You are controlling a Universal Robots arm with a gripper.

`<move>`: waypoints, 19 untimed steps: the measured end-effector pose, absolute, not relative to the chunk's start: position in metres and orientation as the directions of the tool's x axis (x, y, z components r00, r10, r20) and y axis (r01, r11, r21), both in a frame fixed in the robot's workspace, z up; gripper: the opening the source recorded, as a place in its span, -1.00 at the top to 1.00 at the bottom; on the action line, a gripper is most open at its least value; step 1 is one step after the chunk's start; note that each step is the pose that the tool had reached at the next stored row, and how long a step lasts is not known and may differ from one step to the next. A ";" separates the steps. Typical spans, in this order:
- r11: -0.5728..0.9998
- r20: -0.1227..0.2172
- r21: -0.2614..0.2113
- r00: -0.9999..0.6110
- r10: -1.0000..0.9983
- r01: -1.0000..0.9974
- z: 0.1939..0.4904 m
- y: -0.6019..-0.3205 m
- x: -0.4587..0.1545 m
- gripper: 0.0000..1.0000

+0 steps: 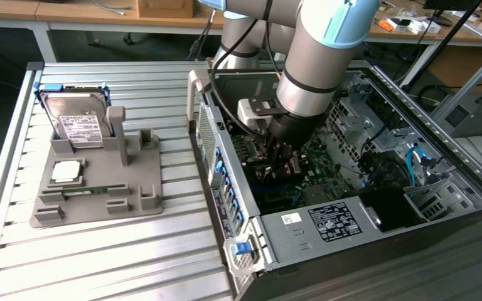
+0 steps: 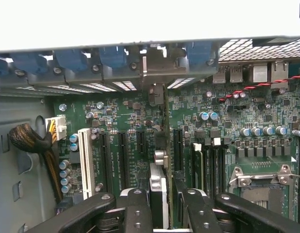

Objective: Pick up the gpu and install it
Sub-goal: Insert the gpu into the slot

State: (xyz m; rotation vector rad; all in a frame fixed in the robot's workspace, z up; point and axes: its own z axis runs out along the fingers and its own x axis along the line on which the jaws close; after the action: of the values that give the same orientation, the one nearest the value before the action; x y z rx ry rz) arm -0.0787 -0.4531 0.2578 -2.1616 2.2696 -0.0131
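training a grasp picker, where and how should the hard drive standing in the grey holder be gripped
Grip the hard drive across its two broad faces near the top, coming straight down from above. It stands nearly upright in the grey holder, so its lower part sits in the slot, while its upper edges are free.

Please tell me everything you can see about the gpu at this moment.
The gpu is a thin card seen edge-on, standing upright between the gripper fingers, which are closed on it. It has a silvery metal part and a dark board edge. It is inside the open computer case, over the green motherboard, reaching toward the slot openings in the case's rear wall. Whether its lower edge already sits in a slot cannot be told.
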 end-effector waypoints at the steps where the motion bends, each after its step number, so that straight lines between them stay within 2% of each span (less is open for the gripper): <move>1: 0.048 0.001 -0.011 -0.049 -0.999 -0.999 0.258 -0.453 -0.079 0.40; 19: 0.055 0.001 -0.010 -0.055 -0.998 -0.998 0.255 -0.453 -0.079 0.40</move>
State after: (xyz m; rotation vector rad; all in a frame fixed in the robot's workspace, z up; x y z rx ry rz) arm -0.0787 -0.4530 0.2553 -2.1546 2.2773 -0.0123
